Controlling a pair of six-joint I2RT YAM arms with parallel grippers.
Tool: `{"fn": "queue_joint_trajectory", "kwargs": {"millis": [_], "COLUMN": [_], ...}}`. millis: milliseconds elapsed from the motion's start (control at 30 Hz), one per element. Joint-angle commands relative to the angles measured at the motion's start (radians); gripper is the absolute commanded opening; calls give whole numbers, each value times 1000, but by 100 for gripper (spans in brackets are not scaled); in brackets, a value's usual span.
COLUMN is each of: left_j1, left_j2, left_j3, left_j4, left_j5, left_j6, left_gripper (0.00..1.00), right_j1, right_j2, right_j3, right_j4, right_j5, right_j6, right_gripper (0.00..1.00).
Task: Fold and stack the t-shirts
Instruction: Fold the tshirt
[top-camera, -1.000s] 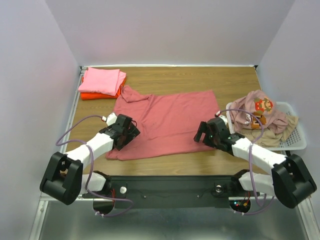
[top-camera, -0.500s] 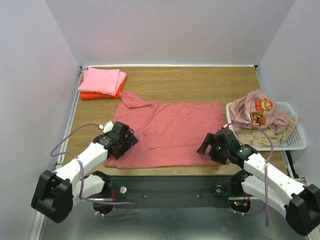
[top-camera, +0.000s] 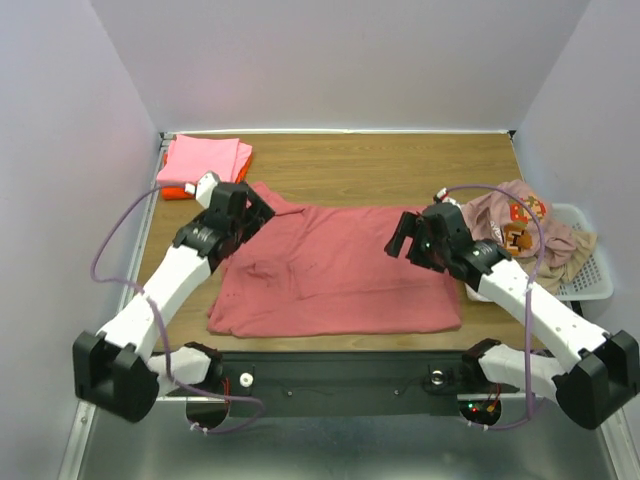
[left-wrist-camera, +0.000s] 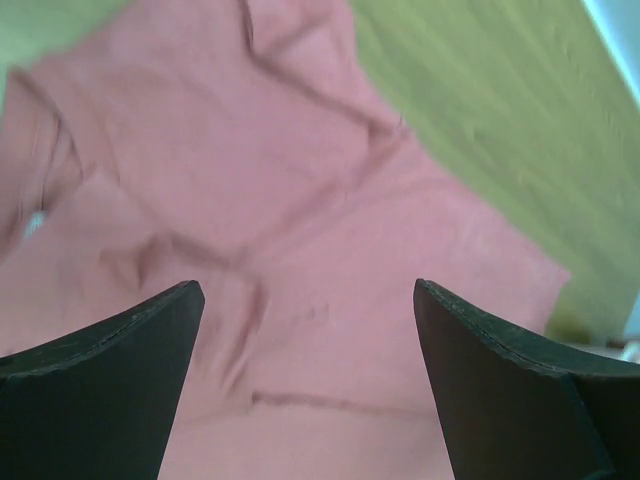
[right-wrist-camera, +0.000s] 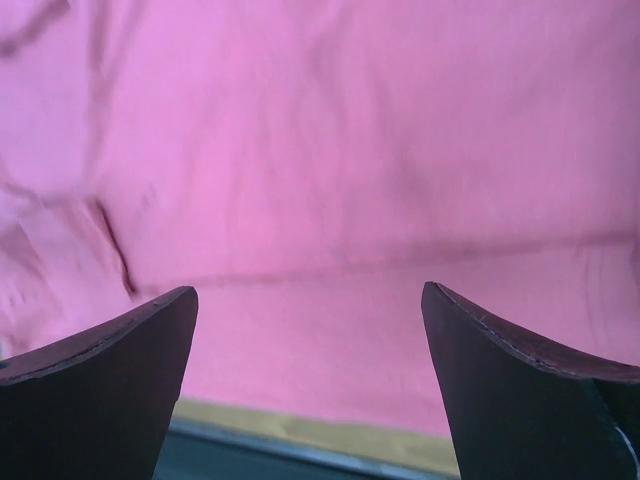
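Rose-red shirt lies spread across the middle of the table, its near edge close to the table's front, with some wrinkles on its left half and a sleeve bunched at its far left corner. I have both arms reaching over it. The left gripper hangs above that bunched sleeve and the right gripper above the shirt's far right part. In both wrist views the jaws stand wide apart with rose cloth showing between them, and neither holds anything. At the right edge sits the basket, heaped with a printed pale pink shirt on top of a beige shirt. In the far left corner I see a folded light pink shirt stacked on a folded orange shirt, just beside the left gripper's wrist.
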Motion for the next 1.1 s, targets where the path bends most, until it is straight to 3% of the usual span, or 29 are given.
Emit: {"fn": "queue_joint_trajectory", "kwargs": {"millis": [0,200,333,533,733,1067], "left_j1": [92,144,209,236,250,250], "left_j2": [216,511,669,801,941,996], "left_j3": [154,421,497,544,655,699], "left_j4": [50,-16,-6,59,39,51], "left_j5": [-16,-22,16,107,90,101], "left_j6": [112,175,198,224,223,208], "left_gripper": [98,98,98,96,91,80], "right_j1": [9,7,6,-11,-31,-45], "right_j2": [91,238,321,407,438,427], "right_j3": [123,206,261,294,295,271], "right_j4": [44,62,83,99,106,113], "right_j5": [178,279,313,321,295,307], "right_j6": [-39,-46,-73,-85,-88,-91], "right_gripper": [100,100,100,100,100,100]}}
